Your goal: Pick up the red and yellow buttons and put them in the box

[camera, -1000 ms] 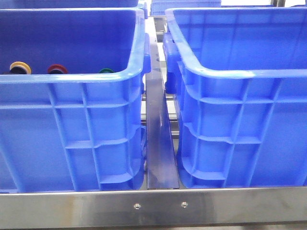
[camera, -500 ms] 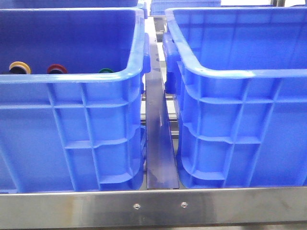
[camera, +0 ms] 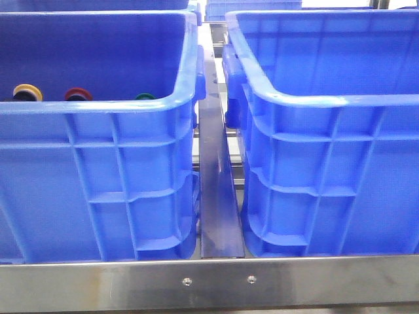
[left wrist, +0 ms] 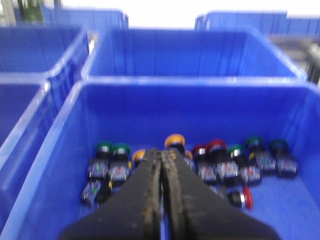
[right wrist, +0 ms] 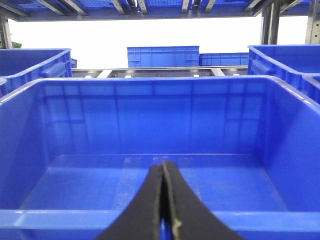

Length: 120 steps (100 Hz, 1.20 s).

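Observation:
In the front view a yellow button (camera: 27, 92) and a red button (camera: 77, 94) peek over the near rim of the left blue crate (camera: 98, 108). The right blue box (camera: 327, 101) stands beside it. Neither gripper shows in the front view. In the left wrist view my left gripper (left wrist: 163, 152) is shut and empty above the crate of buttons, its tips in front of a yellow button (left wrist: 175, 140), with a red button (left wrist: 216, 146) beside it. In the right wrist view my right gripper (right wrist: 164, 165) is shut and empty over the near rim of the empty box (right wrist: 60, 220).
Several green-capped buttons (left wrist: 104, 147) and more red and yellow ones lie in a row on the left crate's floor; one red button (left wrist: 246, 197) lies on its side. A metal rail (camera: 216, 196) runs between the crates. More blue crates (right wrist: 162, 56) stand behind.

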Each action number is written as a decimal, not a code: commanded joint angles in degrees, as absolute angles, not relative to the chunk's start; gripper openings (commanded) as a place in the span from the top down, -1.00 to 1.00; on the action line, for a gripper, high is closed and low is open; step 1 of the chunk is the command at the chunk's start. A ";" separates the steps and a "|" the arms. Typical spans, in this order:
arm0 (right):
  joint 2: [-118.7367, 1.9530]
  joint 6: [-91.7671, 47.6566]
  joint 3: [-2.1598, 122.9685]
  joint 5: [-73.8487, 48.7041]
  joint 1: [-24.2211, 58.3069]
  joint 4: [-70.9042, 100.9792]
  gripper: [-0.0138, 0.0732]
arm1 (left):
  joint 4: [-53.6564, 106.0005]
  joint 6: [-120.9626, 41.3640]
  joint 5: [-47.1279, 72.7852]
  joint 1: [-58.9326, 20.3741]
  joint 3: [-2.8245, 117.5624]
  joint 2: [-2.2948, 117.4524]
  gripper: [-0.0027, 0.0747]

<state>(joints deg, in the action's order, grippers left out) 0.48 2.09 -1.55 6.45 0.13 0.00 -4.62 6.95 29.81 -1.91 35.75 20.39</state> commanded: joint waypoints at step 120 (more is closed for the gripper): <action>1.69 1.82 -1.84 11.36 -0.21 0.38 0.84 | 0.00 7.19 31.57 -12.22 59.00 61.47 -0.48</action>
